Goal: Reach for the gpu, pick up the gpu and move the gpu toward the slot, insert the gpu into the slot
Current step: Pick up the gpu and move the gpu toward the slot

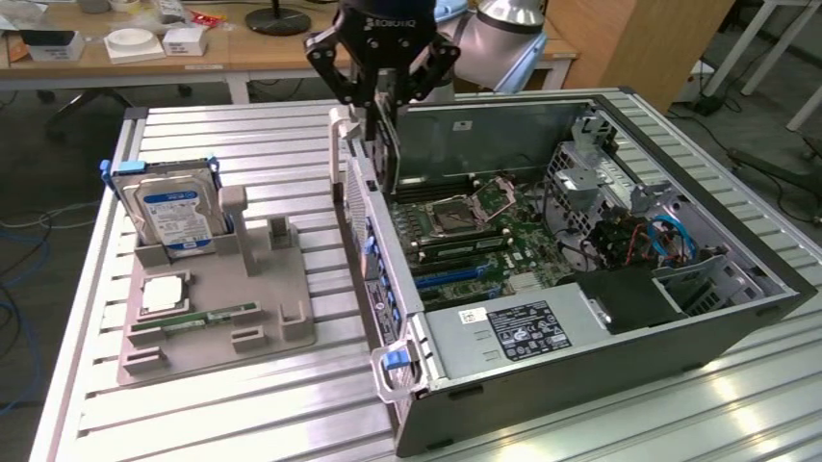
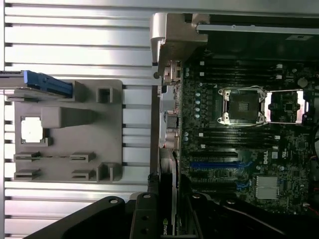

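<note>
Gripper: my black 2-finger gripper [image 2: 167,226] sits closest to the wrist camera, its fingers pressed against the card's 2 faces, pinching it rather than closing fully.
Gpu: thin green circuit-board card with a black cooler [image 1: 381,144]; it hangs on edge from my fingers, clear of the table, above the rear wall of the case.
Slot: long narrow blue plastic connector [image 1: 456,274] on the green motherboard, with nothing seated in it. The card is near it but apart, and I judge it is not yet lined up over it.
Case: open grey metal computer case [image 1: 719,322] lying on its side on the ribbed aluminium table [image 1: 257,404].
Fixture: grey plastic holder [image 1: 244,284] beside the case, carrying the blue-labelled silver hard drive [image 1: 180,217] and the small green memory stick [image 1: 221,315].
Done: the reach and the pick-up, as I judge it.
Left: the last of the carry to the slot, and the insertion itself.
</note>
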Tool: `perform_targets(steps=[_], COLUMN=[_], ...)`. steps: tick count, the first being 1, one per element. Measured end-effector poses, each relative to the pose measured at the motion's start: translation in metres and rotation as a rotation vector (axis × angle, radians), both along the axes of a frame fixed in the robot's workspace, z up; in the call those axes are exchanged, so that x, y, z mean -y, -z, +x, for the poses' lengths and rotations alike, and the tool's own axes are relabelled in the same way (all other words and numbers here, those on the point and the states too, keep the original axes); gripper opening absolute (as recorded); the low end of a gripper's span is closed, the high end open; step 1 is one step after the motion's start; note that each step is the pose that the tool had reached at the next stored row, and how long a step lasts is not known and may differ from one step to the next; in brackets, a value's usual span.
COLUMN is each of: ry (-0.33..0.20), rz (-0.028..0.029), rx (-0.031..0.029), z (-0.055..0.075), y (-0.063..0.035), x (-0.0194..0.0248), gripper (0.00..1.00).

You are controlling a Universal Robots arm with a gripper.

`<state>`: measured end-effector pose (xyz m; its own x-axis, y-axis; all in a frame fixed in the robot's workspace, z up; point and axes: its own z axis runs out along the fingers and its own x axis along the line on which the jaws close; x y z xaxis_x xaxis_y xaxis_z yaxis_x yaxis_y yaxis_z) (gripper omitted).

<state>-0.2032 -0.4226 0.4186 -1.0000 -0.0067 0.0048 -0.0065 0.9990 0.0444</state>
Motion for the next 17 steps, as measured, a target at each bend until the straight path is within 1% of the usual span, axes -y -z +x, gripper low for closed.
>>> perform_targets(steps=[4, 8, 9, 17], ry=[0.002, 0.002, 0.002, 0.002], rz=[0.0000, 0.0000, 0.0000, 0.0000], rx=[0.0001, 0.0001, 0.0001, 0.0000], z=[0.012, 0.030, 0.039, 0.071], y=[0.0000, 0.0001, 0.0001, 0.0002], x=[0.0000, 0.0000, 0.0000, 0.0000], gripper=[0.26, 0.26, 0.26, 0.26])
